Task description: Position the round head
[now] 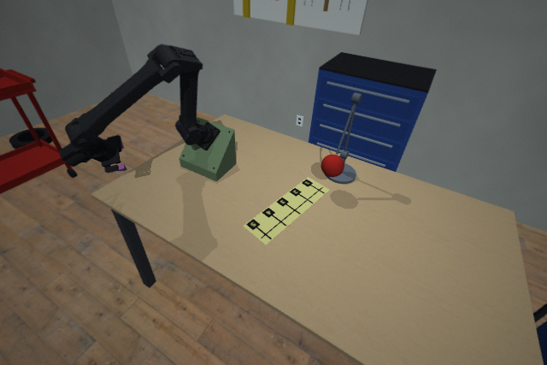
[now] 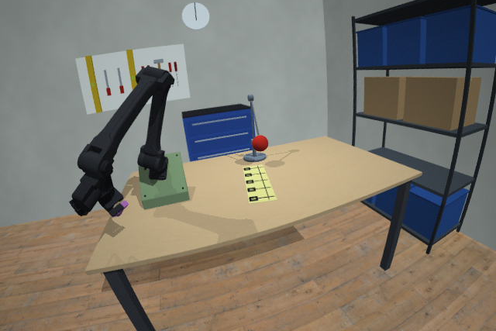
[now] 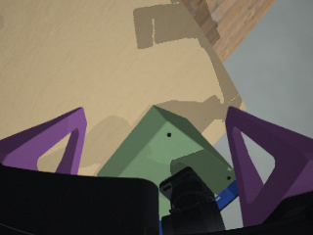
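Observation:
The lamp's round red head (image 1: pixel 332 165) (image 2: pixel 260 143) hangs low in the air close beside the lamp's grey foot (image 1: pixel 349 174) (image 2: pixel 254 157). The thin grey arms rise to the upper joint (image 1: pixel 355 97) (image 2: pixel 250 98) and fold back down to the head. The yellow strip (image 1: pixel 282 211) (image 2: pixel 258 184) lies flat, its near end close to the foot; the head is not over its far marks. My gripper (image 1: pixel 121 155) (image 3: pixel 156 115) is open and empty, its purple fingers wide apart, above the bench's left end, far from the lamp.
The green base block (image 1: pixel 209 157) (image 2: pixel 163 191) (image 3: pixel 147 142) carries my arm and stands between the gripper and the strip. A blue drawer cabinet (image 1: pixel 367 108) (image 2: pixel 218 131) is behind the lamp. A red cart (image 1: pixel 31 153) stands beyond the bench's left end; a shelf rack (image 2: pixel 416 129) is at the right.

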`<state>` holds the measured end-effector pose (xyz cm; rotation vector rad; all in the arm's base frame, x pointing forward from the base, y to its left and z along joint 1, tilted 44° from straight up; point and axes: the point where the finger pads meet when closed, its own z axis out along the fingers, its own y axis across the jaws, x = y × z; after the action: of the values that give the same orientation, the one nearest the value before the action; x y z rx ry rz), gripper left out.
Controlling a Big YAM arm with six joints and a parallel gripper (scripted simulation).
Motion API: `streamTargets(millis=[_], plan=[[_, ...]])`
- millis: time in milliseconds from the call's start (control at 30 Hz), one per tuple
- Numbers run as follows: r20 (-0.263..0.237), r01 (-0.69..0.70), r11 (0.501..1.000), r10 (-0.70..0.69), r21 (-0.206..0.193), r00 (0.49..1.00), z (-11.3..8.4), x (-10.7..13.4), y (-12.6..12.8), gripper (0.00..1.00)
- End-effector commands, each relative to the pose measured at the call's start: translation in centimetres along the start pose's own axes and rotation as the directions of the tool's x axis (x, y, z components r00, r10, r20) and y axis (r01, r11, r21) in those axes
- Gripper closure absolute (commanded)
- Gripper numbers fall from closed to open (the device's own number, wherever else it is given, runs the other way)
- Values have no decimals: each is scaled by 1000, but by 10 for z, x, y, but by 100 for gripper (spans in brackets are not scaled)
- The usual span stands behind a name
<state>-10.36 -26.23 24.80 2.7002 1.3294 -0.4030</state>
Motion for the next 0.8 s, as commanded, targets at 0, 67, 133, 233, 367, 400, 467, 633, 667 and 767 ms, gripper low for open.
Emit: streamTargets(millis=[0,67,133,233,367,400,467,633,667,767], plan=[[16,-106,994,106,4,994,-15,27,8,0],[14,-145,989,144,11,989,-17,42,11,0],[11,-183,983,183,19,983,-18,56,13,0],[8,-239,970,239,31,971,-19,78,18,0],[5,-261,965,261,34,965,-20,91,23,0],[3,-271,962,271,36,962,-21,98,25,0],[0,-293,955,293,40,956,-21,111,31,0],[-7,-345,937,345,51,938,-24,143,44,0],[-8,-355,933,356,53,935,-24,149,46,0],[-12,-386,921,387,59,922,-26,168,54,0]])
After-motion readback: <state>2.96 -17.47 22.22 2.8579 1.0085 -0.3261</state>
